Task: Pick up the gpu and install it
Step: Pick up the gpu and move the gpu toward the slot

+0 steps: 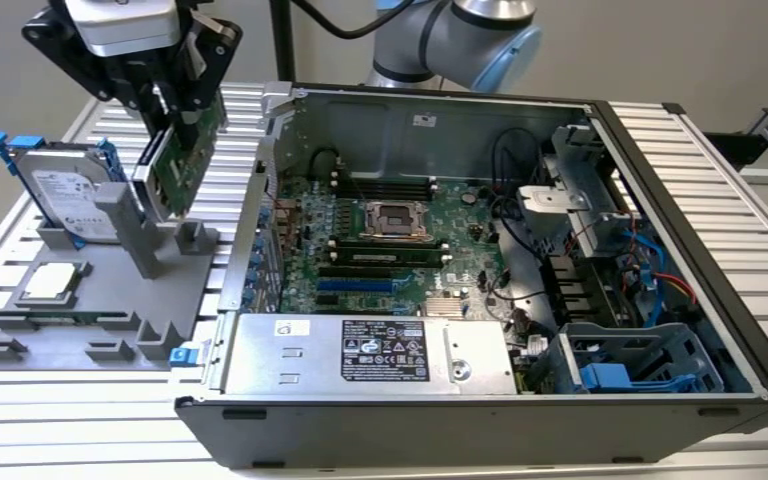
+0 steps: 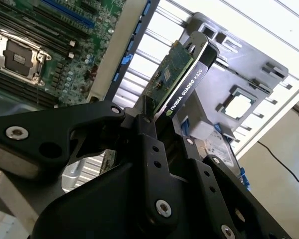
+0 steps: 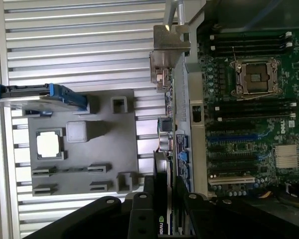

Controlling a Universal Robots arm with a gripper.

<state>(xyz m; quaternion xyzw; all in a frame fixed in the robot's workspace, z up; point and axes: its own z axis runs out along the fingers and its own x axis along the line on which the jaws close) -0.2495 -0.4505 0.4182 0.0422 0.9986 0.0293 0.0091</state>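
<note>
The gpu (image 1: 175, 165) is a thin card with a green board on one face and a black cover on the other. It hangs upright on its edge, over the grey holder (image 1: 157, 300) to the exterior view's left of the open computer case (image 1: 491, 420). My gripper (image 1: 177, 105) is shut on its upper edge. In the second wrist view the black fingers (image 2: 145, 124) clamp the gpu (image 2: 182, 79) from both sides. In the first wrist view the gpu (image 3: 165, 144) is edge-on, its silver end bracket (image 3: 168, 42) farthest from the gripper (image 3: 164, 196).
The motherboard (image 1: 384, 230) lies open inside the case, with blue expansion slots (image 1: 357, 283) near the power supply (image 1: 371, 350). On the holder stand a hard drive in a blue frame (image 1: 71, 190) and a square processor chip (image 1: 53, 282). The slatted table (image 1: 718, 150) surrounds everything.
</note>
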